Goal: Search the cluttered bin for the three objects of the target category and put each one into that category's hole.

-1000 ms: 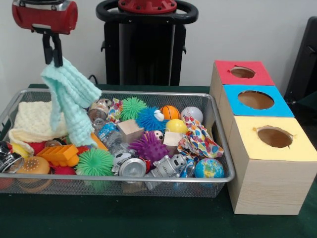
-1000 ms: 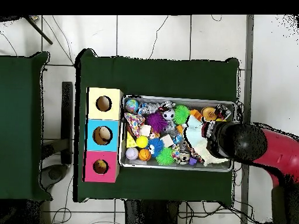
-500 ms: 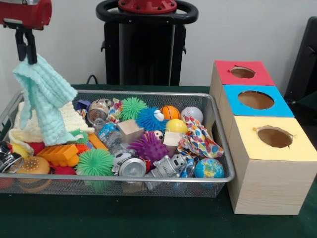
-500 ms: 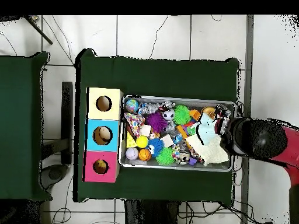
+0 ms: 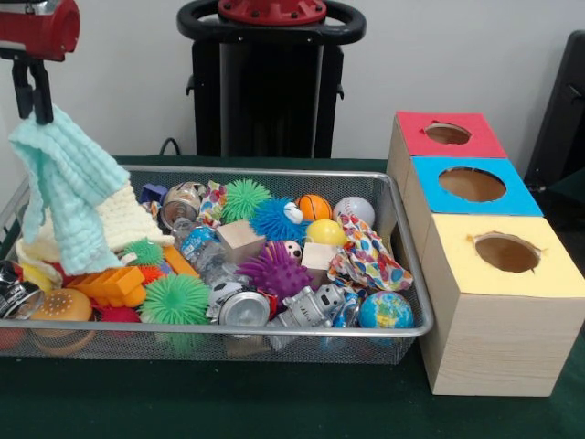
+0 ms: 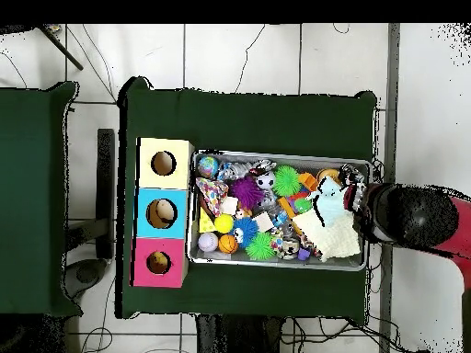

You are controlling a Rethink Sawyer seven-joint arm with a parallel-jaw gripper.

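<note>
Gripper: the gripper (image 5: 31, 112) hangs at the far left above the bin, its two black fingers (image 5: 41, 90) pinching the top of the mint cloth (image 5: 62, 192).
Mint cloth: one, lifted and hanging down over the left end of the wire bin (image 5: 402, 245), its lower edge in front of the cream cloth (image 5: 126, 219).
Cream cloth: one, lying in the bin's left end.
Boxes: three wooden boxes in a row just right of the bin, each with one round hole: the red box (image 5: 447, 134) farthest, the blue box (image 5: 472, 185) in the middle, the yellow box (image 5: 505, 254) nearest.
Spiky balls: five in sight, three green (image 5: 175, 299), one blue (image 5: 273, 220), one purple (image 5: 274, 272).
Smooth balls: an orange basketball (image 5: 313, 207), a baseball (image 5: 355, 210), a yellow ball (image 5: 325, 232), a globe ball (image 5: 385, 310).
Patterned cloths: a colourful one (image 5: 367, 259) at the bin's right side.
Wooden blocks: two among the balls, the larger (image 5: 240, 241) near the middle.
</note>
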